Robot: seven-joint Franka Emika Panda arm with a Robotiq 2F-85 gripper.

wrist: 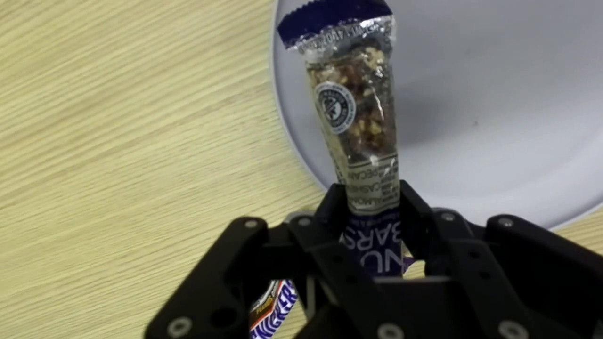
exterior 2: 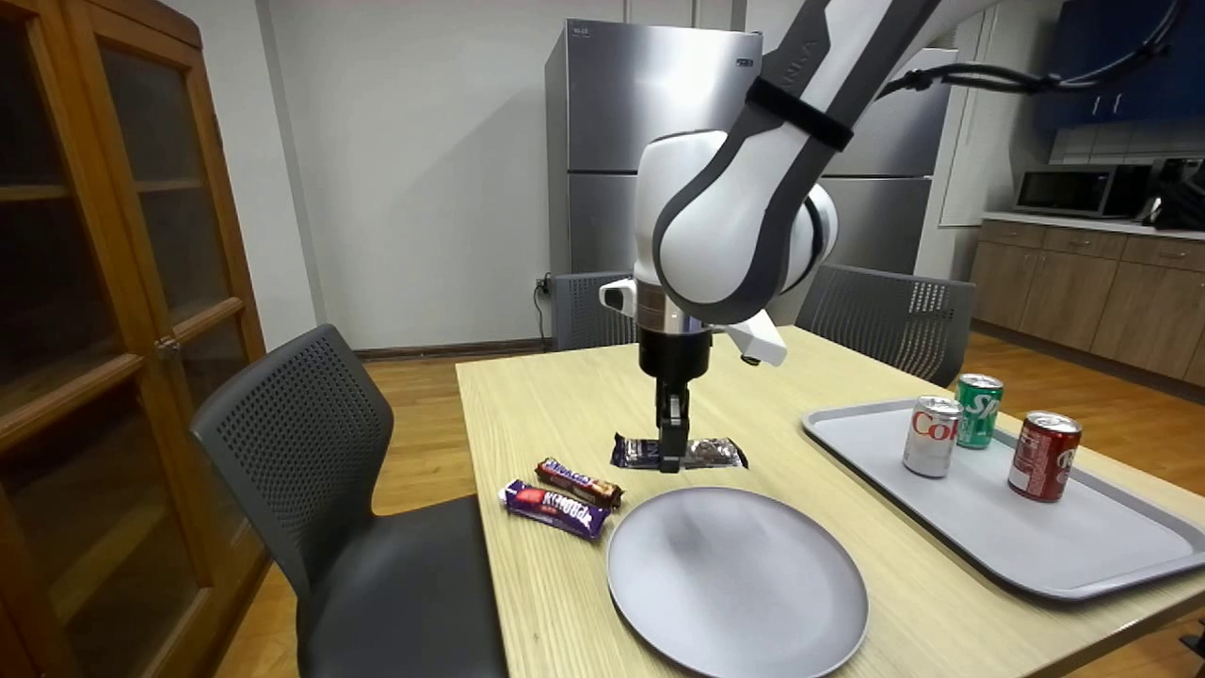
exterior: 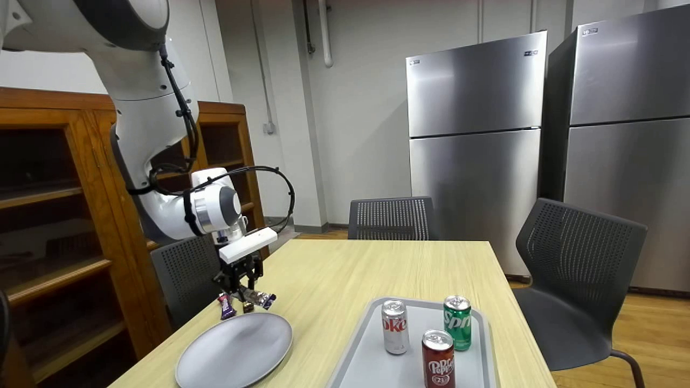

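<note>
On the wood-grained surface (exterior 2: 546,405), a gray tray (exterior 2: 998,523) lies apart from a round gray plate (exterior 2: 734,584). A nut bar (wrist: 365,141), clamped between the fingers (wrist: 415,216), overlaps the plate's rim in the wrist view. Near the plate lie a purple-wrapped bar (exterior 2: 555,511) and a Snickers bar (exterior 2: 579,483).

The pale wood-grain table (exterior: 377,269) carries a grey plate (exterior 2: 739,584); a tray (exterior 2: 1092,537); a Snickers (exterior 2: 579,483); a purple-wrapped bar (exterior 2: 555,509).

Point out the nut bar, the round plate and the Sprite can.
Nut bar (wrist: 371,126), in the wrist view: clear wrapper window.
Round plate (exterior 2: 738,582), in an exterior view: bare middle.
Sprite can (exterior: 457,323), in an exterior view: lettered side.
</note>
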